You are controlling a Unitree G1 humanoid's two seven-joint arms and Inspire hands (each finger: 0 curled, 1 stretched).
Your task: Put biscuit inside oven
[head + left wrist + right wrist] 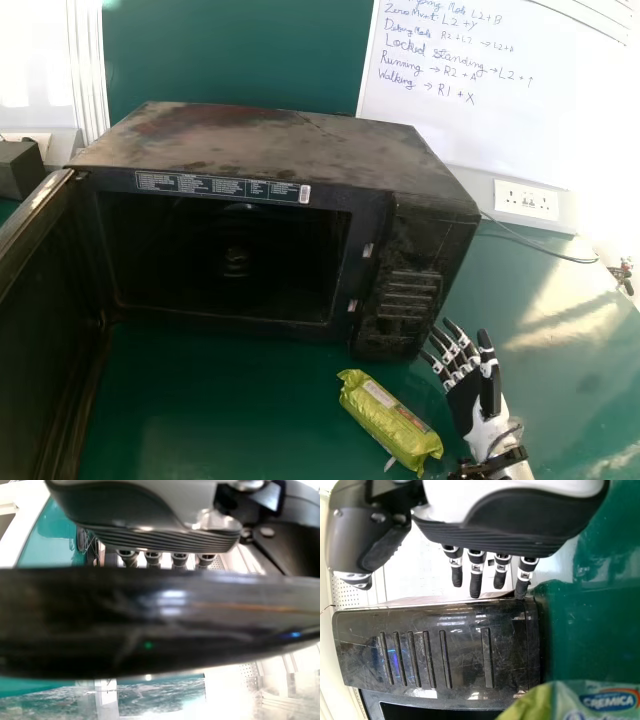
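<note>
A green biscuit packet (390, 422) lies on the table in front of the black oven's right corner. The oven (300, 150) stands with its door (50, 290) swung out at the left and its cavity dark. My right hand (470, 390) is just right of the packet, apart from it, fingers straight and pointing towards the oven. In the right wrist view, my right hand (495, 535) has straight fingers near the oven's control panel (440, 650), and part of the packet (595, 702) is visible. The palm of my left hand (155, 537) appears in the left wrist view.
The green table (230, 410) extends in front of the oven and to its right. A white wall socket (525, 200) and a cable are behind at the right. A dark box (18, 170) is at the far left, and a whiteboard (480, 120) stands behind the oven.
</note>
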